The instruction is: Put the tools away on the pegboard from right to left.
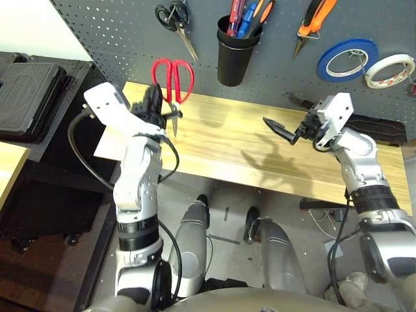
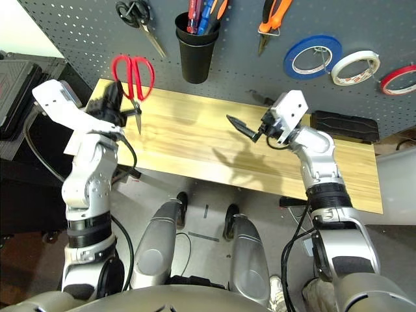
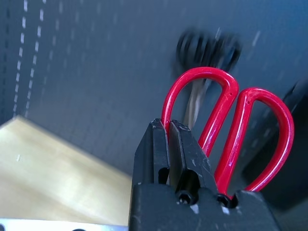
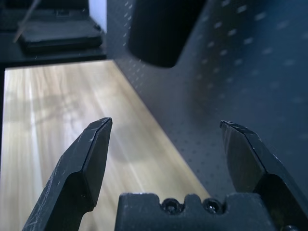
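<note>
My left gripper [image 1: 158, 109] is shut on the red-handled scissors [image 1: 172, 78], holding them upright just in front of the pegboard [image 1: 117, 39], handles up and blades down. In the left wrist view the red loops [image 3: 226, 120] rise past my closed fingers [image 3: 168, 149] toward the black-handled scissors on the board. My right gripper [image 1: 283, 116] hovers open and empty over the right part of the table, close to the board. Orange-and-black pliers [image 1: 312, 23] hang on a hook. A red-handled screwdriver [image 1: 235, 16] stands in the black cup [image 1: 235, 55]. A thin red tape ring [image 2: 398, 79] hangs at the far right.
Black-handled scissors [image 1: 175, 23] hang above the red ones. Blue tape [image 1: 348, 58] and white tape [image 1: 389, 70] hang right of the pliers. The wooden table [image 1: 227, 149] lies below the board, with a black flat object [image 1: 383, 127] at its back right. A black case [image 1: 29, 91] sits off to the left.
</note>
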Robot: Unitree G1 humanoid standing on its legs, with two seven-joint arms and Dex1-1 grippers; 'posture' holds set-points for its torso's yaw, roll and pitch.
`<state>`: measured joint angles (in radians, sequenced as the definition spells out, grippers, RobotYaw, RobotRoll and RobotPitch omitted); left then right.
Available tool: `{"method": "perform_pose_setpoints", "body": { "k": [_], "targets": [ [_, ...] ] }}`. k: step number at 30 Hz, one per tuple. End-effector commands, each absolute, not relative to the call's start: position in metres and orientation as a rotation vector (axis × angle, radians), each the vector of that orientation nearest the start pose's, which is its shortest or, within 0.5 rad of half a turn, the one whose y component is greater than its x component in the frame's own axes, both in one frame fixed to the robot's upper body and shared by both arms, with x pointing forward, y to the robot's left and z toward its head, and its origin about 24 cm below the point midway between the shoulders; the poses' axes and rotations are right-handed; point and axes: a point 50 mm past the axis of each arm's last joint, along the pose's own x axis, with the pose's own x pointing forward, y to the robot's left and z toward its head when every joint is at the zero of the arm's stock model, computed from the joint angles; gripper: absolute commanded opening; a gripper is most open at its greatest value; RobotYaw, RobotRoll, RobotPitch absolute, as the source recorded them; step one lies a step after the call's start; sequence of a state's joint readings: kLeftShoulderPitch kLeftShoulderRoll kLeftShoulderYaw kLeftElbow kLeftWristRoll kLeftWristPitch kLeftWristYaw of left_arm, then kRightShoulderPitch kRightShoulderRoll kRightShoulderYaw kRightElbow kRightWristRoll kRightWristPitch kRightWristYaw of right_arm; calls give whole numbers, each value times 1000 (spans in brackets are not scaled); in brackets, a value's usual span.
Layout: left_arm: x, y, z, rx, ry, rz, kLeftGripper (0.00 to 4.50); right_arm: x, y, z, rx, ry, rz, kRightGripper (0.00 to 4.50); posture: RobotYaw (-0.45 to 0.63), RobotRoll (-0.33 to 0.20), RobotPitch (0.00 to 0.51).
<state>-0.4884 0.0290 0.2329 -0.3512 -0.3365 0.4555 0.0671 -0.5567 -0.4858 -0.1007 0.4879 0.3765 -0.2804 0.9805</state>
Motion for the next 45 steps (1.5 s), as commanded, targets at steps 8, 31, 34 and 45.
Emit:
{"method": "perform_pose_setpoints", "body": {
  "k": [8, 31, 34, 45],
  "targets": [
    [297, 166, 237, -354, -415, -70, 46, 315, -239, 193, -205, -408, 896, 4500, 302, 0, 282],
    [333, 177, 249, -355, -435, -64, 46, 296, -226, 263, -115, -488, 1084, 4500, 244, 0, 277],
    [337, 177, 250, -355, -433, -66, 46, 297, -224, 264, -115, -495, 1078, 4500, 242, 0, 277],
    [362, 166, 250, -361, -375, -112, 46, 305, -217, 259, -162, -494, 1029, 4500, 234, 0, 279]
  ]
}}
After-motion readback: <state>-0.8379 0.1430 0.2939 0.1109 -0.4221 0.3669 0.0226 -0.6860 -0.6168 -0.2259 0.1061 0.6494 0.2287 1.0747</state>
